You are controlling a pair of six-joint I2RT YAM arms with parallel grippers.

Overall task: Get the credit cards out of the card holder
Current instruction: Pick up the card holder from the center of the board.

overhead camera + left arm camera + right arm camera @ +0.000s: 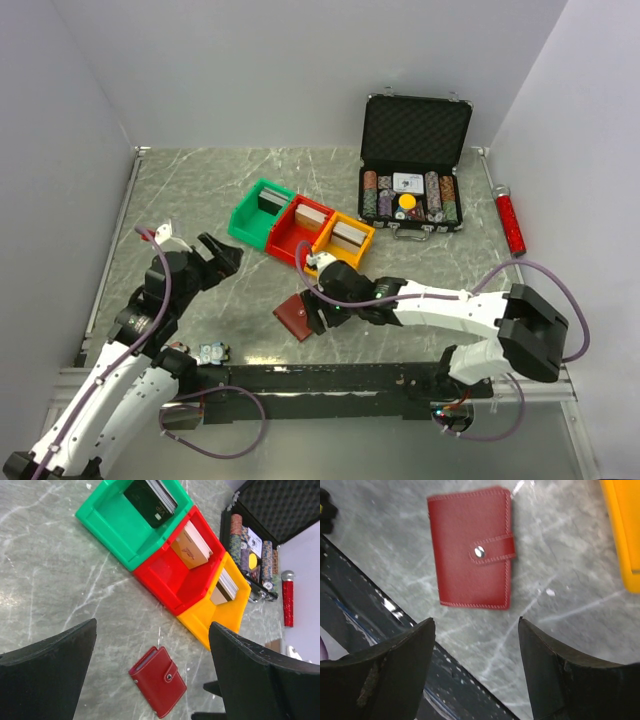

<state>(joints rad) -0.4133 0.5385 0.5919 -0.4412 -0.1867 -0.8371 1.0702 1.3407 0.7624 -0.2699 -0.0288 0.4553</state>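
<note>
The card holder (293, 317), a small flat dark-red leather-look bifold wallet, lies in the top view on the grey-green marbled table (180, 190). It is near the front edge, a little in front of a row of three open plastic bins set side against side: green bin (250, 222), red bin (288, 240), yellow bin (362, 233). The right gripper (320, 312) hangs just beside the card holder's right edge with its black fingers apart; whether they touch the leather cannot be told from here. The left gripper (222, 255) is well apart to the left above bare table, jaws spread wide with nothing between them. A black foam-lined case (415, 130) stands open at the back right with poker chips (432, 195) in it. A red tube (510, 222) lies near the right wall.

From the left wrist, the left gripper (152, 627) shows two black fingers wide apart and empty. The card holder (159, 681) lies beyond them, shut, its strap (166, 671) fastened by a metal snap (169, 677). Behind it the three bins each hold cards (192, 545) standing on edge.

From the right wrist, the card holder (465, 545) lies flat and closed, strap to the right. It is beyond the tips of the right gripper (475, 625), whose fingers stand apart and clear of it, gripping nothing. A corner of the yellow bin (625, 530) shows at upper right, and a black rail (355, 595) runs at lower left.
</note>
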